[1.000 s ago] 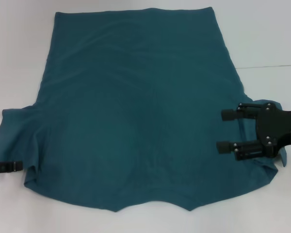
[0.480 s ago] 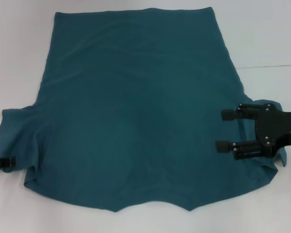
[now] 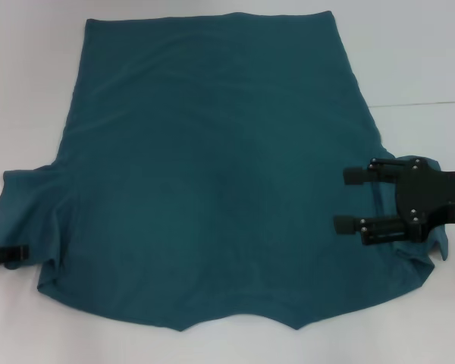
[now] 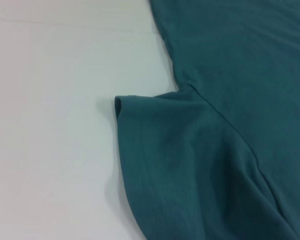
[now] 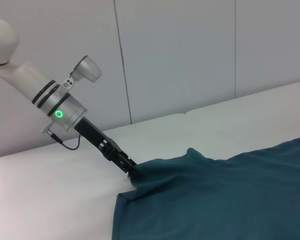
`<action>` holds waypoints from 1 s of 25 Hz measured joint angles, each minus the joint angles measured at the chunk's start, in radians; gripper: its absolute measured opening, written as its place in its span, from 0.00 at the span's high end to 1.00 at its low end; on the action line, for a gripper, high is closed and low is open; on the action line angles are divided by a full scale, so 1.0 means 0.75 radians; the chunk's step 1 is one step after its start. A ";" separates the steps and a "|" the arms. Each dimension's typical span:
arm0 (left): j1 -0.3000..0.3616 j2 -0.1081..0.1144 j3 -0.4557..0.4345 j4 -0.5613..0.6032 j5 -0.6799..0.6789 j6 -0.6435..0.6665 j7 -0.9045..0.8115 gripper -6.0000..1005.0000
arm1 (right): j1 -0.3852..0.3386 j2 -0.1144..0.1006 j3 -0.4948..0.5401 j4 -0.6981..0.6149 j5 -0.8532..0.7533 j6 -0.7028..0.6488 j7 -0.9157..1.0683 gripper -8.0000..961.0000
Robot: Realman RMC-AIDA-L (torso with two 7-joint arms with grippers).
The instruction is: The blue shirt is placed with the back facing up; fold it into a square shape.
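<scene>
The blue shirt (image 3: pixel 212 174) lies spread flat on the white table, plain side up, with its hem at the far edge and its sleeves toward me. My right gripper (image 3: pixel 345 199) hovers open over the shirt's right sleeve and side, jaws pointing toward the shirt's middle with nothing between them. My left gripper (image 3: pixel 19 254) shows only as a black tip at the table's left edge, meeting the lower hem of the left sleeve. In the right wrist view the left gripper (image 5: pixel 126 165) reaches the sleeve's edge on the shirt (image 5: pixel 230 200). The left wrist view shows that sleeve (image 4: pixel 190 165) lying flat.
White table surface (image 3: pixel 425 61) surrounds the shirt on the left, right and near sides, with a seam line at the right. Behind the table stands a pale panelled wall (image 5: pixel 190 60). The left arm (image 5: pixel 55 107) slants down from the wall side.
My right gripper has crept a little toward the shirt's middle. The left gripper's tip has drawn slightly outward and farther from me. The shirt lies the same.
</scene>
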 joint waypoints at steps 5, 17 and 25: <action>0.005 0.000 0.013 -0.010 0.000 -0.036 -0.002 0.18 | 0.002 0.000 -0.001 -0.001 0.003 0.008 0.000 0.04; 0.002 0.007 0.012 -0.081 0.004 -0.103 -0.007 0.30 | 0.006 0.000 -0.008 -0.002 0.003 0.056 -0.006 0.04; -0.005 0.001 0.014 -0.079 0.004 -0.102 -0.007 0.62 | 0.008 0.000 -0.004 -0.005 0.004 0.057 -0.007 0.04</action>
